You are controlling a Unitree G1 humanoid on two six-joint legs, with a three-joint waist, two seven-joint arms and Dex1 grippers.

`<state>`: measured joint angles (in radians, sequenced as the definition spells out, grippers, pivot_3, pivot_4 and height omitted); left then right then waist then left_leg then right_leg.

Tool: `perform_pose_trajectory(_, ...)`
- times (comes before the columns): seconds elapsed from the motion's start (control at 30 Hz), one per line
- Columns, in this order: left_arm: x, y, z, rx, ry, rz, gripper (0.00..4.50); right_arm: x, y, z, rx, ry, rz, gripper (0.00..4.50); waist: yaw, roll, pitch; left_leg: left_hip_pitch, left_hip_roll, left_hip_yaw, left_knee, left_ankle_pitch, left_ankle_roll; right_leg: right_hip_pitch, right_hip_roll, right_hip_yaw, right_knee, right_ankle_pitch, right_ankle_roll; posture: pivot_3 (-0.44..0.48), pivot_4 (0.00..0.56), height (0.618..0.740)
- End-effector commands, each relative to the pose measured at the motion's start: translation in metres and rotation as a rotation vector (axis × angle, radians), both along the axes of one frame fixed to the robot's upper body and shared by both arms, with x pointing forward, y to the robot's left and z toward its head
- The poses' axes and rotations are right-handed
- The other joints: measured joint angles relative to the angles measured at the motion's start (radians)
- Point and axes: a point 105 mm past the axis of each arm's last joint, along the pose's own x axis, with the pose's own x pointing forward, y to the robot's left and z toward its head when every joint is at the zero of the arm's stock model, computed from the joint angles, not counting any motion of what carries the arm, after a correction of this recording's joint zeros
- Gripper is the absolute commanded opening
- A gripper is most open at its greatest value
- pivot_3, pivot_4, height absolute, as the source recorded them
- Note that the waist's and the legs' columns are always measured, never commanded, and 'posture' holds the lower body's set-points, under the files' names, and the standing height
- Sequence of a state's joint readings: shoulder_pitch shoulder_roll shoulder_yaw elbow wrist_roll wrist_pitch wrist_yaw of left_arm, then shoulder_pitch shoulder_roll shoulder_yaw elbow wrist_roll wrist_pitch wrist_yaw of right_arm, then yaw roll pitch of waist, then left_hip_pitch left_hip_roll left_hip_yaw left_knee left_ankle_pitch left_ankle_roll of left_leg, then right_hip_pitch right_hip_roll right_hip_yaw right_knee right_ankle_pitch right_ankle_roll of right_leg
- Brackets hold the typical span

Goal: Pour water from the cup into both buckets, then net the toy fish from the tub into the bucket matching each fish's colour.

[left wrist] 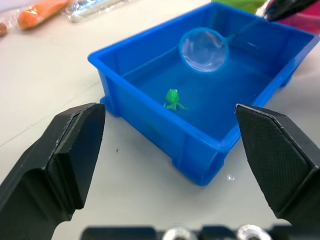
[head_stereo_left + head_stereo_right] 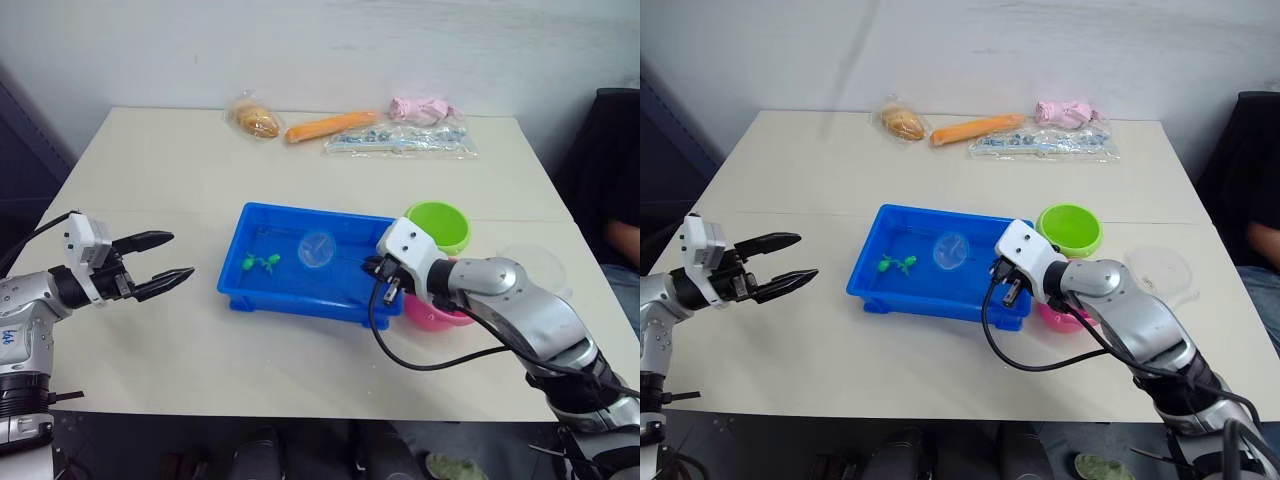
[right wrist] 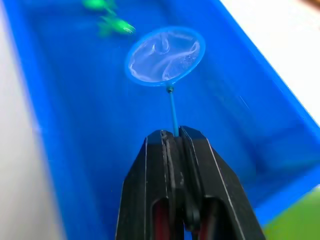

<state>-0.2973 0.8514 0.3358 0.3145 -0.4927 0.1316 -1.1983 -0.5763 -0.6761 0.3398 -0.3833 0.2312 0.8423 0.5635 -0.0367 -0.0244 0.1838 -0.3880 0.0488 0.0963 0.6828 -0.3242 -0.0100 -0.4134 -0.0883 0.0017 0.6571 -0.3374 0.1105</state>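
Blue net [image 3: 165, 56] (no label), right tool [image 3: 175, 137] pinching handle, over tub [image 2: 300, 297]

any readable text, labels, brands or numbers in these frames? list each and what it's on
None legible.
Left arm's silver housing: small blue marks, too small to read.
Clear bag at the table's far edge: contents show no readable print.
Tub, net, green bucket, pink bucket, both pincers: no markings seen.
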Motion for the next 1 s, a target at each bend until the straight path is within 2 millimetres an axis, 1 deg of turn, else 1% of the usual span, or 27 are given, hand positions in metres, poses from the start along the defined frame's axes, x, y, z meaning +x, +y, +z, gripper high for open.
perform_pose_trajectory(0.03, -0.007, 0.0, 0.01, 0.057, -0.035, -0.03, 4.46, 0.008, 0.003, 0.004, -0.034, -0.051, -0.003, 0.0, 0.001, 0.0, 0.0, 0.0, 0.0, 0.0, 0.0, 0.0, 0.0, 0.0, 0.0, -0.001, 0.0, 0.0, 0.0, 0.0, 0.15, 0.74)
perform_pose_trajectory(0.13, -0.008, -0.004, 0.009, 0.08, -0.024, -0.055, 4.46, 0.012, 0.009, -0.002, -0.032, -0.02, 0.005, 0.0, 0.001, 0.0, 0.0, 0.0, 0.0, 0.0, 0.0, 0.0, 0.0, 0.0, 0.0, -0.001, 0.0, 0.0, 0.0, 0.0, 0.15, 0.74)
perform_pose_trajectory(0.27, -0.007, -0.011, 0.008, 0.09, -0.021, -0.08, 4.46, 0.017, 0.027, -0.002, 0.012, 0.007, 0.041, 0.0, -0.002, 0.0, 0.0, 0.0, 0.0, 0.0, 0.0, 0.0, 0.0, 0.0, 0.0, -0.001, 0.0, 0.0, 0.0, 0.0, 0.15, 0.74)
perform_pose_trajectory(0.5, -0.004, -0.02, 0.009, 0.093, -0.033, -0.103, 4.46, 0.022, 0.046, -0.003, 0.055, 0.057, 0.073, 0.0, -0.002, 0.0, 0.0, -0.001, 0.0, 0.0, 0.0, 0.0, 0.0, 0.0, -0.001, -0.002, 0.002, 0.0, 0.0, 0.0, 0.15, 0.74)
perform_pose_trajectory(0.6, -0.003, -0.023, 0.01, 0.09, -0.038, -0.108, 4.46, 0.023, 0.049, -0.008, 0.041, 0.067, 0.08, 0.0, -0.002, 0.0, 0.0, -0.001, 0.0, 0.0, 0.0, 0.0, 0.0, 0.0, -0.001, -0.003, 0.002, 0.0, 0.0, 0.0, 0.15, 0.74)
perform_pose_trajectory(0.67, -0.003, -0.024, 0.009, 0.087, -0.039, -0.11, 4.46, 0.023, 0.055, -0.011, 0.074, 0.094, 0.087, 0.0, -0.004, 0.0, 0.0, -0.001, 0.0, 0.0, 0.0, 0.0, 0.0, 0.0, -0.001, -0.004, 0.002, 0.0, 0.0, 0.0, 0.15, 0.74)
perform_pose_trajectory(0.77, -0.003, -0.025, 0.008, 0.083, -0.039, -0.11, 4.46, 0.023, 0.058, -0.012, 0.091, 0.112, 0.096, 0.0, -0.008, 0.0, 0.0, -0.001, 0.0, -0.001, 0.0, 0.0, 0.0, 0.0, -0.003, -0.007, 0.002, 0.0, 0.0, 0.0, 0.15, 0.74)
perform_pose_trajectory(0.9, -0.004, -0.026, 0.007, 0.077, -0.039, -0.107, 4.46, 0.019, 0.063, -0.009, 0.176, 0.158, 0.113, 0.0, -0.014, 0.0, 0.0, -0.002, 0.0, -0.001, 0.0, 0.0, 0.0, 0.0, -0.006, -0.012, 0.003, 0.0, 0.0, 0.0, 0.15, 0.74)
perform_pose_trajectory(1.0, -0.004, -0.025, 0.006, 0.077, -0.039, -0.103, 4.46, 0.018, 0.062, -0.006, 0.212, 0.173, 0.109, 0.0, -0.017, 0.0, 0.0, -0.002, 0.0, -0.001, 0.0, 0.0, 0.0, 0.0, -0.007, -0.015, 0.003, 0.0, 0.0, 0.0, 0.15, 0.74)
